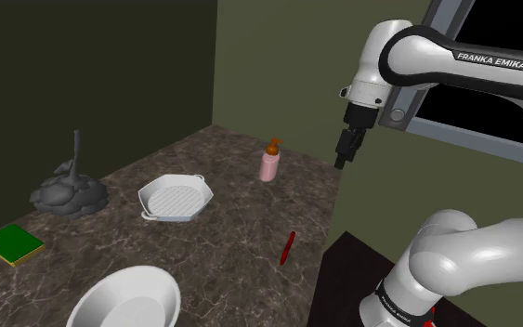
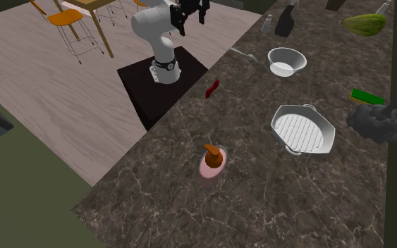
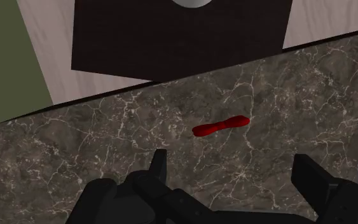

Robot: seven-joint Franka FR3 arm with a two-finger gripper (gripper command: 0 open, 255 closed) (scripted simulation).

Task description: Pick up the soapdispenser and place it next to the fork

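Note:
The soap dispenser (image 1: 269, 161) is a pink bottle with a brown pump top, standing upright on the dark marble counter (image 1: 231, 232); it also shows in the second exterior view (image 2: 212, 160). The fork (image 1: 288, 247) is pale grey and lies flat near the counter's edge by the white bowl. My gripper (image 1: 346, 149) hangs high in the air, to the shoulder view's right of the dispenser and well apart from it. In the wrist view the gripper (image 3: 234, 175) is open with nothing between its fingers (image 3: 158, 167), and a red object (image 3: 220, 126) lies on the counter below.
A white ridged pan (image 1: 176, 197), a white bowl (image 1: 124, 299), a green sponge (image 1: 12, 243) and a grey lumpy object (image 1: 69, 190) share the counter. A black bottle (image 2: 285, 21) stands at the far end. The dark stand (image 2: 161, 77) adjoins the counter edge.

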